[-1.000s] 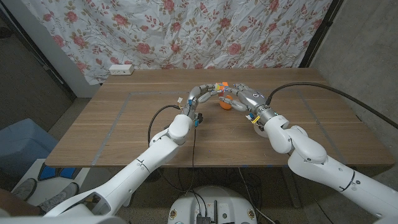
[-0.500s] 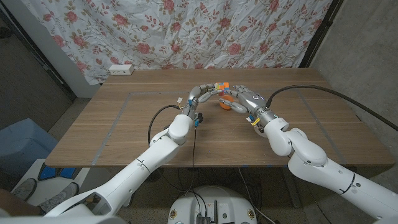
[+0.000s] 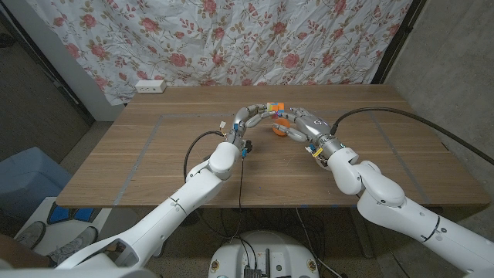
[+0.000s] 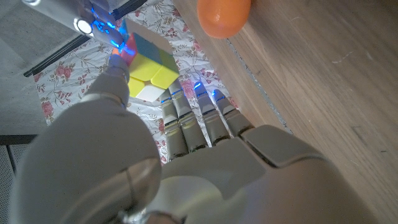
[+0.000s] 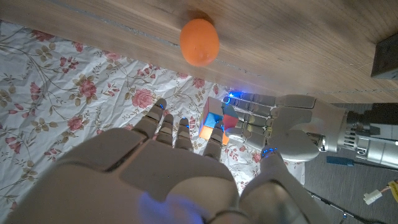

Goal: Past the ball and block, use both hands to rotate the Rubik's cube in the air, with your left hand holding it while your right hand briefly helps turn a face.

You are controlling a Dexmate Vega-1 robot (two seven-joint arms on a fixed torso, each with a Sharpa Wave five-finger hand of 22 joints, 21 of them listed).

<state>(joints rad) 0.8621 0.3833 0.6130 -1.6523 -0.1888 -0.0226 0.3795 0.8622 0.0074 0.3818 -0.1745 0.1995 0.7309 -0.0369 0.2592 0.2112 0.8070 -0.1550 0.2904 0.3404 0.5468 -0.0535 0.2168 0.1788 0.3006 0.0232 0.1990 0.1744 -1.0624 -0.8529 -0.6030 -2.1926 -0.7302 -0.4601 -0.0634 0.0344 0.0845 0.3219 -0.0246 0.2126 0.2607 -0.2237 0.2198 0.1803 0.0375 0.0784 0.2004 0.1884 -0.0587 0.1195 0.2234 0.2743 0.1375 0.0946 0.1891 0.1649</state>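
The table (image 3: 154, 154) lies below me. My left hand (image 3: 251, 116) grips the cube (image 3: 272, 107) off the wood so its faces can turn freely. My right hand (image 3: 297, 122) comes in at the cube's 3 o'clock, fingers apart and reaching, holding nothing; whether they touch it I cannot tell. The ball (image 5: 199, 42) sits on the wood below, half hidden in the head view. The block I can't make out.

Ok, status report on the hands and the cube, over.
Left hand holds the cube in the air. Right hand at the cube, contact unclear. Orange ball on the table beneath, half hidden in the head view.
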